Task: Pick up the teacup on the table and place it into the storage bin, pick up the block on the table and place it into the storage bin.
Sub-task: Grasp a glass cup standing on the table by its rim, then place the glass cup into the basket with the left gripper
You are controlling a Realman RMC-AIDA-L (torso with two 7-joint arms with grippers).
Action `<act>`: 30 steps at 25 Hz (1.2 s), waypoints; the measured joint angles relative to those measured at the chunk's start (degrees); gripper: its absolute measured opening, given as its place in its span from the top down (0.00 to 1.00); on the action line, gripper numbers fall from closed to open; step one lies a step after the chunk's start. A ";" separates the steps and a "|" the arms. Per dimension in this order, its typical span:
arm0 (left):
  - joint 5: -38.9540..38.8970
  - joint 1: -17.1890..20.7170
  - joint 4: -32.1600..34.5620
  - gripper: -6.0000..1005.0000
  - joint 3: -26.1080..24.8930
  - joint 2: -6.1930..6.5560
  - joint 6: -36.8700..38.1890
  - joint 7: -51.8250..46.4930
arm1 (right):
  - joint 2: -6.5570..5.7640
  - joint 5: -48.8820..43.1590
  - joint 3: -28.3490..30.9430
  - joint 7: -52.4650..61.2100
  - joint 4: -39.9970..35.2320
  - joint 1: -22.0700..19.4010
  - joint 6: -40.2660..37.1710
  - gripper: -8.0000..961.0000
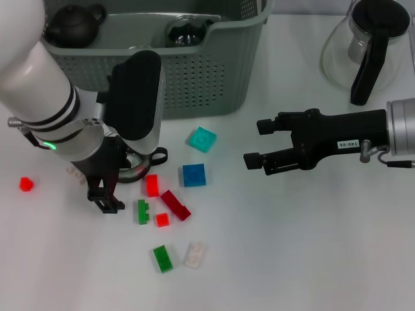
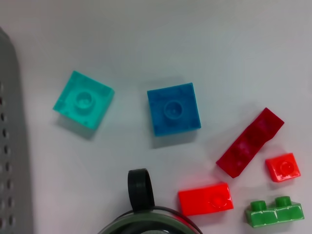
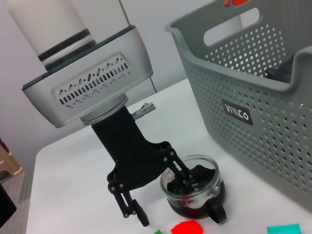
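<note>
Teacup on table, left pincer spread, one finger inside cup, other outside rim. Right pincer spread, well apart. Storage bin behind left pincer.

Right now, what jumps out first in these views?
The left gripper is down at the glass teacup, one finger inside its rim, just in front of the storage bin. Coloured blocks lie scattered beside it, and the right gripper hangs open above the table.

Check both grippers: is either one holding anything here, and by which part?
Nothing is held yet. The left gripper is open astride the teacup rim, one finger inside the cup, one outside. The right gripper hangs open over the table, empty.
</note>
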 joint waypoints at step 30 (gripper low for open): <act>-1.12 -2.77 1.61 0.95 -4.92 0.21 7.39 -0.03 | -0.37 0.09 0.79 -0.53 -0.21 -0.15 0.00 0.02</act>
